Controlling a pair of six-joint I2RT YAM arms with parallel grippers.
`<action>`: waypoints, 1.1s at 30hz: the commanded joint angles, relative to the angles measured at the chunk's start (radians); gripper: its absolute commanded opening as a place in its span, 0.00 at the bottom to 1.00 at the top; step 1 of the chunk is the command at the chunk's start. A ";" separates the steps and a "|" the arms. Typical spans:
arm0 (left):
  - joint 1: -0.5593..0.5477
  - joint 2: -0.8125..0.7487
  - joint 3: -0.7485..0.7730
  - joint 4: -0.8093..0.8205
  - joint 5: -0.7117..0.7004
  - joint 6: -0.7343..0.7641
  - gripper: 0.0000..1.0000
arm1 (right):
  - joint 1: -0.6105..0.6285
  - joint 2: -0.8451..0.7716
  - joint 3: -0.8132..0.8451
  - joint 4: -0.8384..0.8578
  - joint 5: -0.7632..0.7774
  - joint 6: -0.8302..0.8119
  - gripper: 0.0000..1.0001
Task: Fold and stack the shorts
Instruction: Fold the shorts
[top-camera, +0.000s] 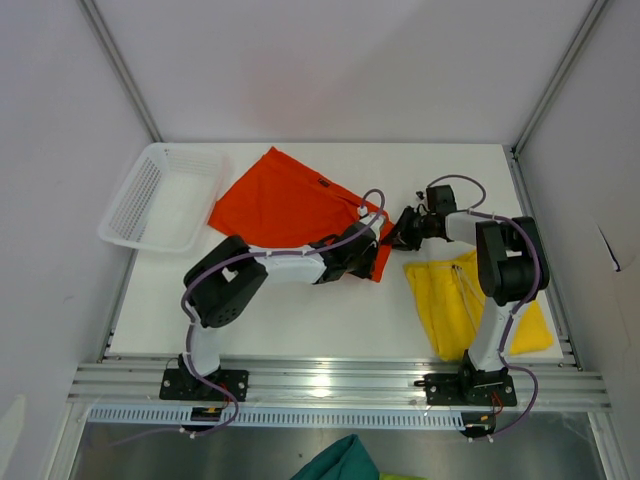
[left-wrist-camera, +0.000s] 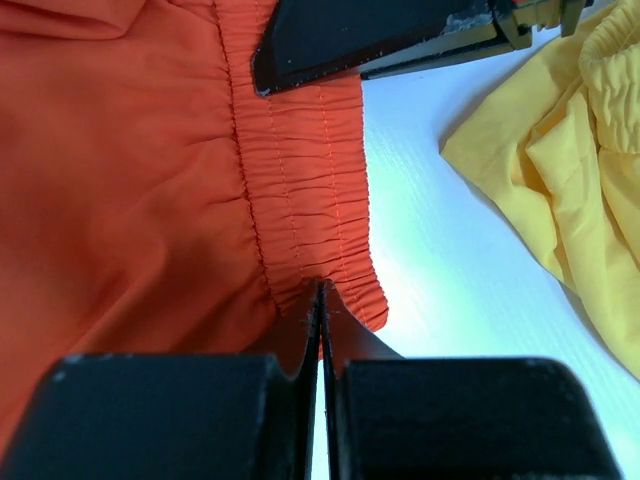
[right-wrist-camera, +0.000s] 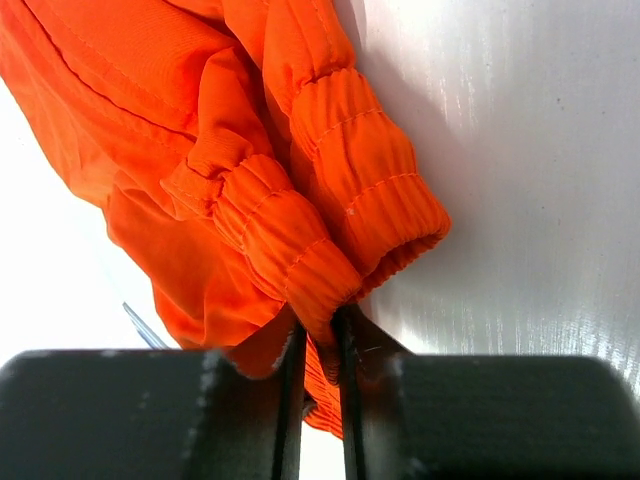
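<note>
Orange shorts (top-camera: 285, 200) lie crosswise, waistband (left-wrist-camera: 310, 180) pointing right

My left gripper (top-camera: 368, 243) and right gripper (top-camera: 397, 236) crowd each other at the waistband end of the orange shorts (top-camera: 280, 205), tip almost against tip, with hardly any passage between them. Just to the right the yellow shorts (top-camera: 470, 300) cover the near right of the table (top-camera: 300, 315), leaving only a narrow bare strip between the two garments. The white basket (top-camera: 130, 205) blocks the far left corner, while the near left and the far right corner lie open.
</note>
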 joint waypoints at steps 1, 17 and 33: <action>-0.017 0.008 -0.020 -0.048 0.025 -0.035 0.00 | 0.021 0.004 0.018 0.005 0.059 -0.018 0.24; 0.176 -0.201 0.021 -0.199 0.147 0.007 0.05 | 0.029 -0.039 -0.080 0.132 0.016 -0.004 0.77; 0.196 0.112 0.149 -0.266 0.140 -0.135 0.00 | 0.084 -0.191 -0.308 0.348 0.062 0.144 0.91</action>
